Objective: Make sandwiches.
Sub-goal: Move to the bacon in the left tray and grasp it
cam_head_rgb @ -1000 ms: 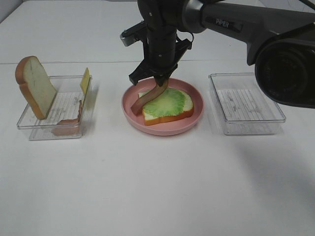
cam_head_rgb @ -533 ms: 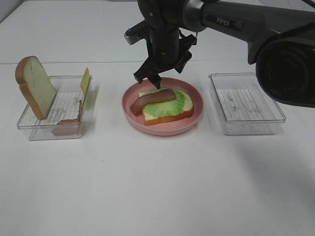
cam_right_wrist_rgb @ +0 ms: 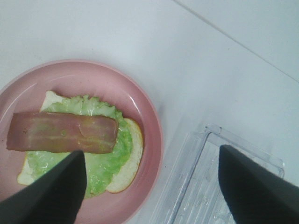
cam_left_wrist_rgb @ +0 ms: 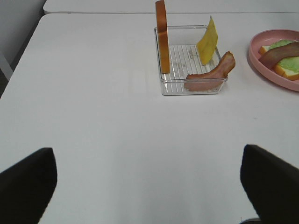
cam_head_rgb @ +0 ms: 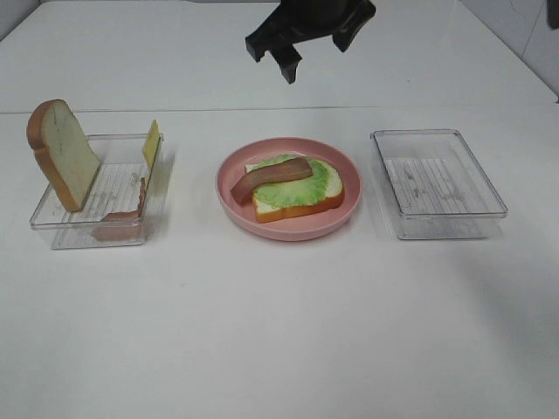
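The sandwich lies on the pink plate (cam_head_rgb: 289, 230): a white bread slice (cam_head_rgb: 321, 200), a green lettuce leaf (cam_head_rgb: 297, 187) on it, and a brown bacon strip (cam_head_rgb: 272, 175) across the top. My right gripper (cam_head_rgb: 272, 59) hangs open and empty high above the plate's far side. In the right wrist view its fingers (cam_right_wrist_rgb: 51, 196) frame the bacon (cam_right_wrist_rgb: 63, 133), lettuce (cam_right_wrist_rgb: 93, 161) and plate (cam_right_wrist_rgb: 148, 116) below. My left gripper (cam_left_wrist_rgb: 149, 186) is open and empty, high over bare table, away from the left tray (cam_left_wrist_rgb: 164, 86).
The left clear tray (cam_head_rgb: 52, 234) holds an upright bread slice (cam_head_rgb: 63, 153), a yellow cheese slice (cam_head_rgb: 152, 142) and a bacon strip (cam_head_rgb: 118, 216). A clear tray (cam_head_rgb: 437, 188) with nothing in it stands right of the plate.
My right gripper let go of the bacon strip, which now lies flat on the lettuce. The gripper then rose up and away from the plate.
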